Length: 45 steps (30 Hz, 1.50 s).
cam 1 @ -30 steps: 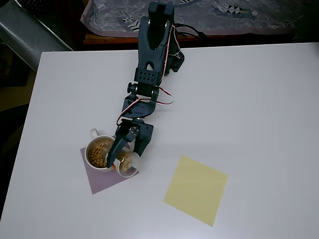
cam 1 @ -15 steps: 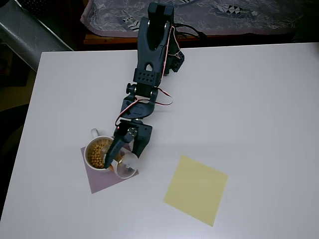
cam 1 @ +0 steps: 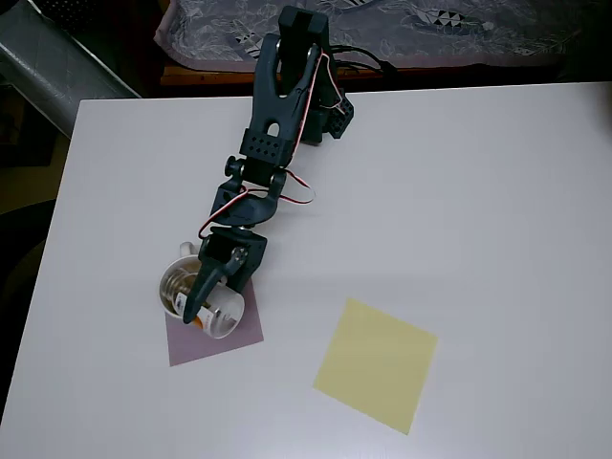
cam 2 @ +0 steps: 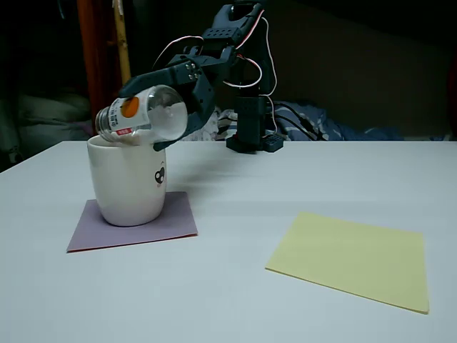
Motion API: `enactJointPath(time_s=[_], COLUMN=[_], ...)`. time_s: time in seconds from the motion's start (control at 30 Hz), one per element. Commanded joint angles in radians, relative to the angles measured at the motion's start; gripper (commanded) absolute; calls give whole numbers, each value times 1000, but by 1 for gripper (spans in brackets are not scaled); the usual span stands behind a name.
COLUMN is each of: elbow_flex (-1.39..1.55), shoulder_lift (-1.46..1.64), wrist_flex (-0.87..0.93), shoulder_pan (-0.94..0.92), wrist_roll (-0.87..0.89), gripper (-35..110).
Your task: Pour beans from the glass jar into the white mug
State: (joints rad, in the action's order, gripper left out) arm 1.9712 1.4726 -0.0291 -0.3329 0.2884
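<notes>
The white mug point(cam 2: 128, 187) with a small dark mark on its side stands on a purple mat point(cam 2: 143, 227); from above the mug point(cam 1: 164, 293) lies partly under the arm. My gripper point(cam 2: 148, 114) is shut on the glass jar point(cam 2: 146, 118). The jar is tipped almost flat, its mouth to the left over the mug's rim. It looks clear and empty in the fixed view, with an orange spot on its label. In the overhead view the gripper point(cam 1: 210, 304) and the jar point(cam 1: 220, 320) cover the mug's right half. Tan beans point(cam 1: 175, 285) show inside the mug.
A yellow paper square point(cam 1: 375, 364) lies flat to the right of the mat, also the yellow square point(cam 2: 353, 261) in the fixed view. The arm's base point(cam 1: 316, 105) stands at the table's far edge. Dark cloth and clutter lie beyond that edge.
The arm has swung left in the overhead view, carrying the jar further over the mug. The beans seen in the jar a second ago are gone from it. More of the mat's right side shows.
</notes>
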Motion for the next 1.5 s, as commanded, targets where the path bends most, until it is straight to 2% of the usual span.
enactJointPath(time_s=[0.0, 0.17, 0.37, 0.5, 0.7, 0.8, 0.9, 1.17, 1.47], elbow_flex=[-28, 38, 259, 476, 695, 690, 621, 311, -5], shoulder_lift=[117, 229, 368, 430, 281, 106, -31, -295, -592], wrist_flex=[11, 15, -11, -186, -630, -847, -937, -960, -959], shoulder_pan=[2, 64, 198, 267, 341, 376, 407, 457, 499], wrist_roll=[-207, -644, -1206, -1465, -1767, -1853, -1882, -1913, -1924], gripper=[0, 0, 1, 2, 1, 3, 7, 24, 28])
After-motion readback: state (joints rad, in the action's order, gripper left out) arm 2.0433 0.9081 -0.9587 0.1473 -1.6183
